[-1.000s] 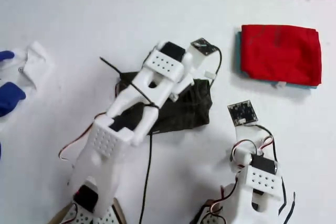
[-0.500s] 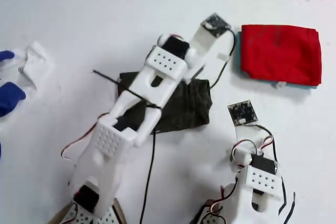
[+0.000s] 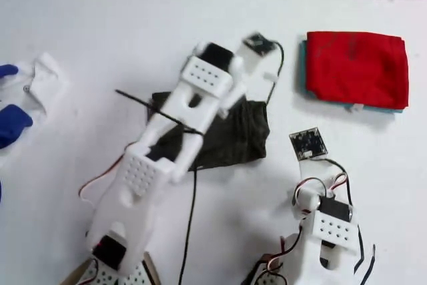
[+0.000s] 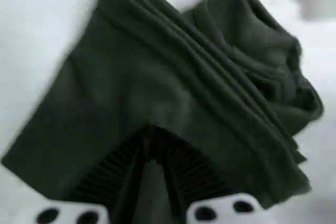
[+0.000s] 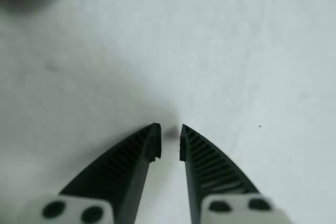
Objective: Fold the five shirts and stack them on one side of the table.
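The left arm (image 3: 167, 138) has drawn back slightly and lies stretched over the dark shirt (image 3: 243, 131) at mid-table. The left gripper (image 4: 152, 140) is clenched, tips on the cloth. The right gripper (image 5: 170, 140) hangs slightly parted above the table (image 3: 100, 31).

- Dark green folded cotton shirt (image 3: 243, 135) lies rumpled at mid-table.
- Red folded shirt (image 3: 357, 68) sits flat toward the right side.
- White crumpled shirt (image 3: 43, 81) lies at the left edge.

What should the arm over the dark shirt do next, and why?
Probably keep straightening and folding the dark shirt where it lies: it still has a rumpled part sticking out, the left gripper sits over it, and the red one lies folded at the table's side.
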Action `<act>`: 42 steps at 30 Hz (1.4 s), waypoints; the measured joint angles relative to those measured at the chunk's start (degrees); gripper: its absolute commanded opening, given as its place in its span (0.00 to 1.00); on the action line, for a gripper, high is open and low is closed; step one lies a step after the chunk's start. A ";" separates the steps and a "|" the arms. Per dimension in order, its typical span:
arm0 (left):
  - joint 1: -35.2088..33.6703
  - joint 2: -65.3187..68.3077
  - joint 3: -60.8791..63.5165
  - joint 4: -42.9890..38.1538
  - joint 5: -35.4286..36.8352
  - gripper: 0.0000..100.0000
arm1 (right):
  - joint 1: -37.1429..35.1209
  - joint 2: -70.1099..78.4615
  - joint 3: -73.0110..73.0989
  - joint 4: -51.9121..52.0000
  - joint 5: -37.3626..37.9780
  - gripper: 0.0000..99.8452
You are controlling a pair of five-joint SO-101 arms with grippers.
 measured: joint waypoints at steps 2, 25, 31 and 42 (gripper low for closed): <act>2.46 2.11 0.00 0.44 0.00 0.02 | 0.53 0.00 0.00 -0.35 -1.93 0.07; 14.33 5.89 -12.31 1.41 2.99 0.02 | 29.27 0.00 0.00 -1.23 -2.37 0.07; 8.88 4.84 -19.25 1.41 3.16 0.02 | 28.92 0.00 0.00 -1.23 -2.37 0.07; 6.77 13.27 -17.41 -0.88 3.16 0.02 | 28.92 0.00 0.00 -1.23 -2.37 0.07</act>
